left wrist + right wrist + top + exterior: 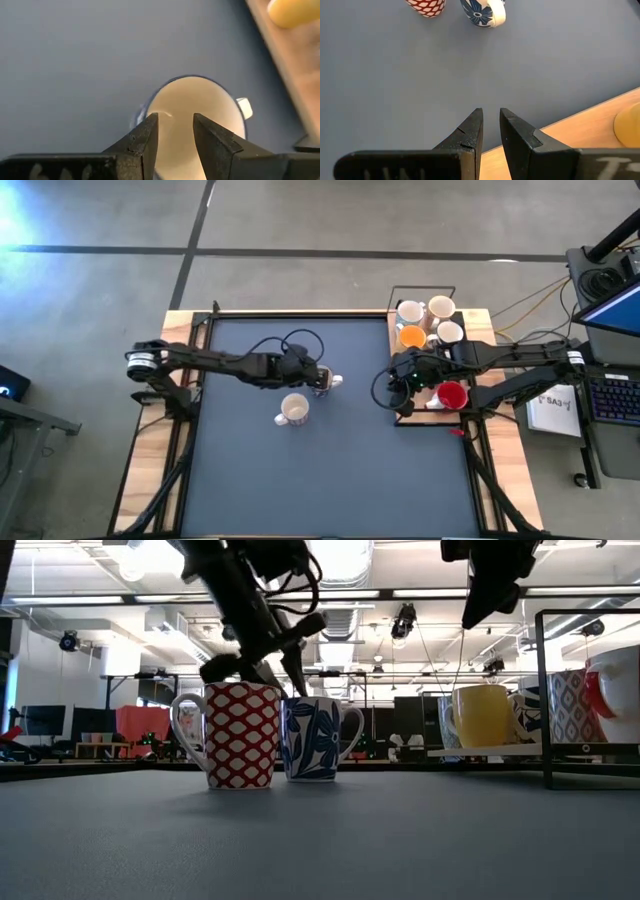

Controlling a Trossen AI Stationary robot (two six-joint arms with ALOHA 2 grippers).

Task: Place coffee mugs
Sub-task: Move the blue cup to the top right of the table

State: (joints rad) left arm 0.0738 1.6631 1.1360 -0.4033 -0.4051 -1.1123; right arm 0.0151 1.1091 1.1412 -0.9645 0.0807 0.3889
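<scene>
Two mugs stand upright on the dark mat: a red-and-white lattice mug [293,410] [240,735] and, just beyond it, a blue-flowered mug [326,383] [315,738] [195,110]. My left gripper [322,379] [282,675] [175,120] is open, pointing down right over the blue mug's mouth. My right gripper [401,377] [491,112] hangs raised and narrowly open over the mat's right edge, beside the rack. Several more mugs sit in the rack, among them an orange one [412,336] [483,715] and a red one [452,395]. My left gripper has its fingertips [150,125] at the blue mug's rim [150,100], coming from above and pointing down. I cannot tell whether they touch the rim or stand just clear of it. The mug stands upright on the mat.
A black wire rack [392,288] [545,690] on a wooden base stands at the table's far right corner. Wooden strips [580,130] border the mat. The near half of the mat [330,480] holds no objects. Desks and a laptop lie right of the table.
</scene>
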